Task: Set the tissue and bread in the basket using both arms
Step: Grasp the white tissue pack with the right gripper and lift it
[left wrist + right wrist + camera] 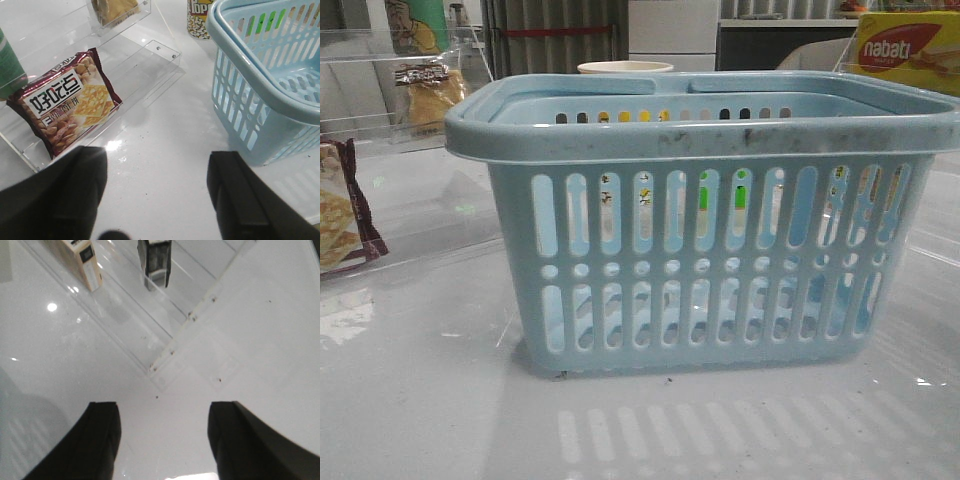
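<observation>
The light blue basket (700, 260) stands in the middle of the table and also shows in the left wrist view (265, 85). The bread (428, 92), golden in a clear bag with a dark label strip, stands on a clear shelf at the back left; its lower part shows in the left wrist view (117, 7). A small blackish packet (156, 262), the tissue by its look, stands on a clear shelf in the right wrist view. My left gripper (157, 155) is open and empty over the bare table beside the basket. My right gripper (164, 405) is open and empty over the table before the shelf's corner.
A snack bag with maroon edges (70, 102) lies on the clear shelf's low step at the left (340, 215). A popcorn cup (199, 20) stands behind the basket. A yellow-red nabati box (905, 50) is at the back right. A tan box (82, 262) stands near the blackish packet.
</observation>
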Controlling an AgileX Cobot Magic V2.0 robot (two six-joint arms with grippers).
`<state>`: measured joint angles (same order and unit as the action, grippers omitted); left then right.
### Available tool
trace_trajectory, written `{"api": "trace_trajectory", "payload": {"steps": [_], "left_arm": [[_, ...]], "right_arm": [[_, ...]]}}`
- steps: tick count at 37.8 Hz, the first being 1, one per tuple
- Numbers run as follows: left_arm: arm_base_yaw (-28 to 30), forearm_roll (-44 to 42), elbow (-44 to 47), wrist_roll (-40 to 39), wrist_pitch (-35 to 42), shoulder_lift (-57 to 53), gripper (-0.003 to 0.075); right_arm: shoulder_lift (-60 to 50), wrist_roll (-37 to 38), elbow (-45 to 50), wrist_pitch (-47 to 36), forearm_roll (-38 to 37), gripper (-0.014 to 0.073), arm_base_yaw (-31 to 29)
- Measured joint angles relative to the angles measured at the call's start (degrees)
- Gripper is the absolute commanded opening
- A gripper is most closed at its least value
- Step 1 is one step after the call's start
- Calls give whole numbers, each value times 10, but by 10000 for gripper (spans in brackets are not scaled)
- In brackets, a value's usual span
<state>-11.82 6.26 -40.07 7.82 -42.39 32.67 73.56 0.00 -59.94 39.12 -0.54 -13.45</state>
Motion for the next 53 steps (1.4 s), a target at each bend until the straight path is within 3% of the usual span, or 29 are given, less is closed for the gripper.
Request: {"api": "trace_trajectory", "payload": {"steps": [16, 26, 34, 43, 53], "left_arm": [[0, 0, 0, 0, 0, 0, 488], [0, 0, 0, 0, 0, 0, 488], [0, 0, 0, 0, 0, 0, 488], [0, 0, 0, 0, 0, 0, 488], [0, 0, 0, 0, 0, 0, 488]], "right_arm": [[243, 0, -195, -11, 0, 500, 0], [328, 0, -248, -66, 0, 465, 0], [337, 0, -251, -75, 5, 191, 0], [310, 0, -251, -75, 41, 182, 2], [194, 0, -251, -58, 56, 182, 39]]}}
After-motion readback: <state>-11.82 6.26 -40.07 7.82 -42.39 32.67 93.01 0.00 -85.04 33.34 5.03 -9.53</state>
